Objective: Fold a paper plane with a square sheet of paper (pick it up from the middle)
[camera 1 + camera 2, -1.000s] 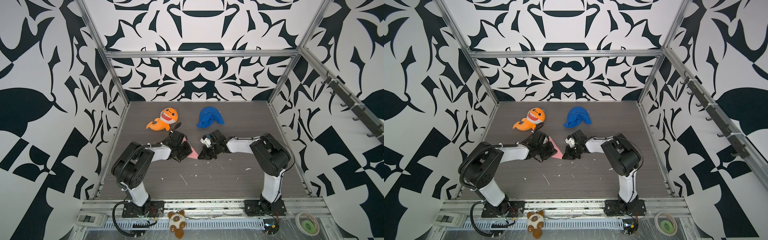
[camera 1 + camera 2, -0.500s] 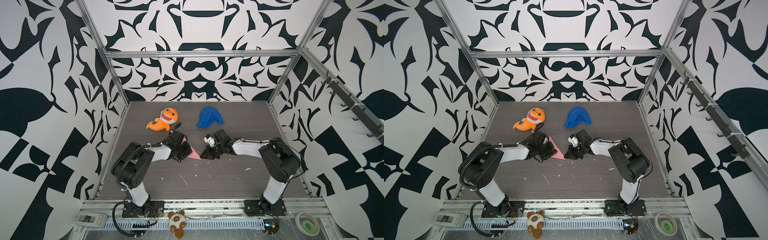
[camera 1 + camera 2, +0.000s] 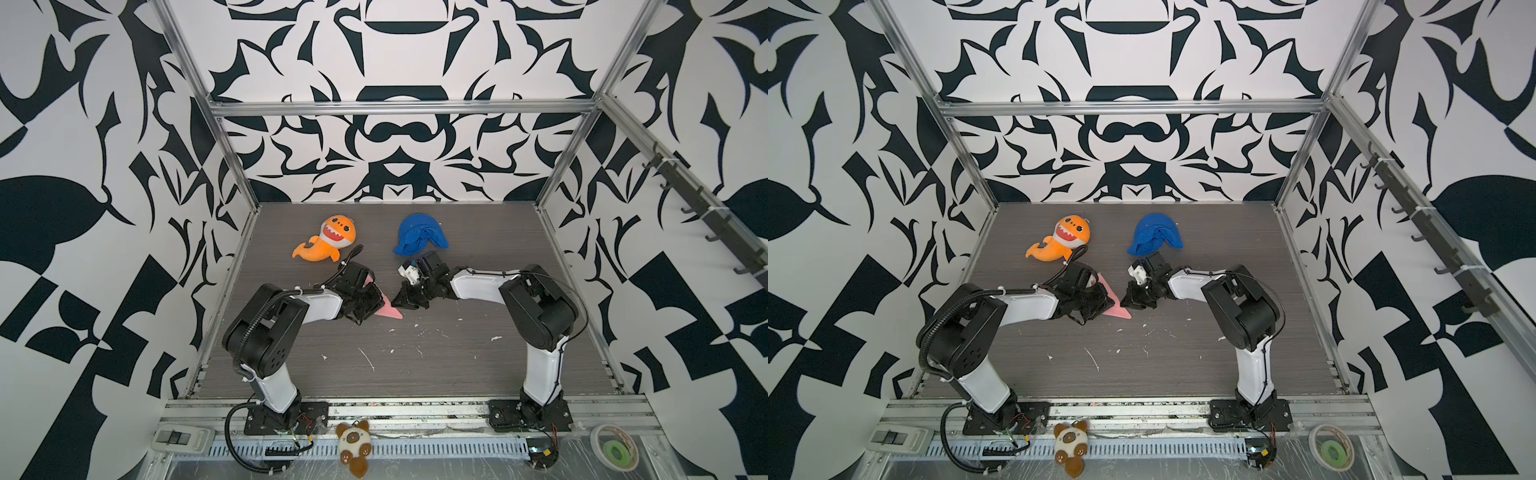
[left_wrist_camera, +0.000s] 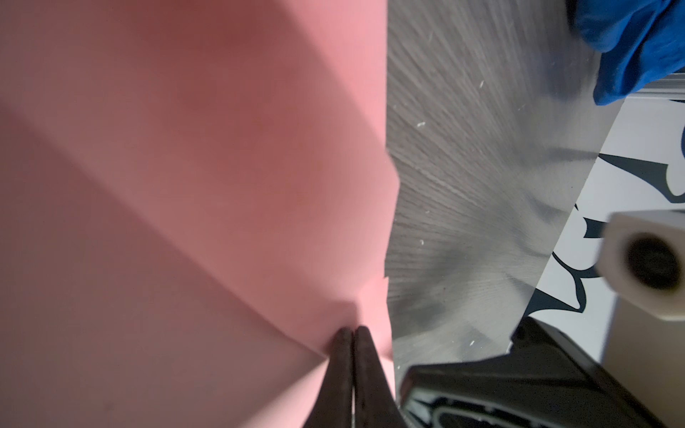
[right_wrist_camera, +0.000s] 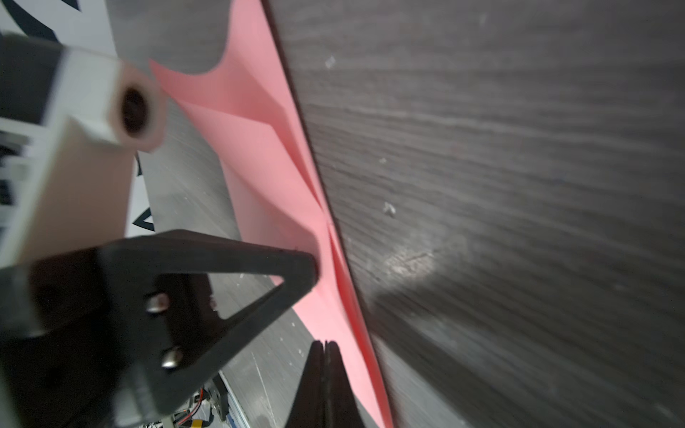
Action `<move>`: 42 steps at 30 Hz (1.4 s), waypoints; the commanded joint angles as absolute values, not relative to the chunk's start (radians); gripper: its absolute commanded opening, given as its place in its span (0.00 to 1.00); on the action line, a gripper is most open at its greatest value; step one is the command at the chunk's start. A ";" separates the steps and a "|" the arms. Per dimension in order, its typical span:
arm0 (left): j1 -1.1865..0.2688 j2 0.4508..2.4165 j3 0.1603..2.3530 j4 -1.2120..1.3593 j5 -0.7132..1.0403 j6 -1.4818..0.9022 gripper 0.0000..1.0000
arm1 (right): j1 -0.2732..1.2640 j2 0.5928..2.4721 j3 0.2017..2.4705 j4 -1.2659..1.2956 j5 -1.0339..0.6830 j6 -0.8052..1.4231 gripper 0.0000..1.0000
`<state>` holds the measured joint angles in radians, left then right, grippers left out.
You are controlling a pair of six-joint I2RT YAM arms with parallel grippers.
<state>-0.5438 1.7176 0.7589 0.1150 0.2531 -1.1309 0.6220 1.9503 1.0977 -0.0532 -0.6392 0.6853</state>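
The square sheet of paper [image 3: 390, 311] is pink and folded into a narrow pointed shape with stacked creased flaps. It lies mid-table between both arms and fills much of the left wrist view [image 4: 185, 185]. My left gripper [image 4: 352, 329] is shut, with its joined tips pressed onto a crease of the paper; in a top view it [image 3: 374, 306] covers most of the sheet. My right gripper [image 5: 324, 342] is shut with nothing between its fingers, just beside the paper's long edge [image 5: 274, 178] near the pointed end [image 3: 1121, 312]. No finished paper plane shows.
An orange shark plush [image 3: 328, 241] and a blue cloth lump [image 3: 419, 239] lie behind the grippers. Small white scraps [image 3: 365, 357] dot the dark table in front. A small plush [image 3: 353, 442] and a tape roll [image 3: 615, 451] sit at the front rail.
The right arm's elbow swung out to the right and came back. Both grippers stayed shut at the paper, which has barely shifted.
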 commanded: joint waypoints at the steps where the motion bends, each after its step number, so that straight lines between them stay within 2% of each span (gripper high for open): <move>1: -0.540 1.751 0.733 0.003 0.181 -1.138 0.07 | 0.632 1.945 1.132 -0.087 -0.653 0.663 0.02; 11: -0.540 1.751 0.729 -0.006 0.169 -1.141 0.07 | 0.630 1.948 1.094 -0.217 -0.546 0.636 0.00; 22: -0.540 1.749 0.732 -0.011 0.159 -1.134 0.06 | 0.631 1.840 0.930 -0.262 -0.497 0.666 0.00; 25: -0.540 1.747 0.732 -0.009 0.160 -1.128 0.06 | 0.631 1.803 0.920 -0.235 -0.500 0.665 0.00; 30: -0.540 1.741 0.735 -0.005 0.168 -1.120 0.06 | 0.634 1.747 0.948 -0.053 -0.598 0.648 0.00; 42: -0.540 1.735 0.746 -0.009 0.178 -1.108 0.06 | 0.637 1.930 1.141 -0.084 -0.614 0.621 0.00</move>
<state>-0.5449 1.7168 0.7593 0.1127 0.2497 -1.1236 0.6304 1.9163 1.1091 -0.0776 -0.5838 0.6426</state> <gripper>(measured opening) 0.064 0.048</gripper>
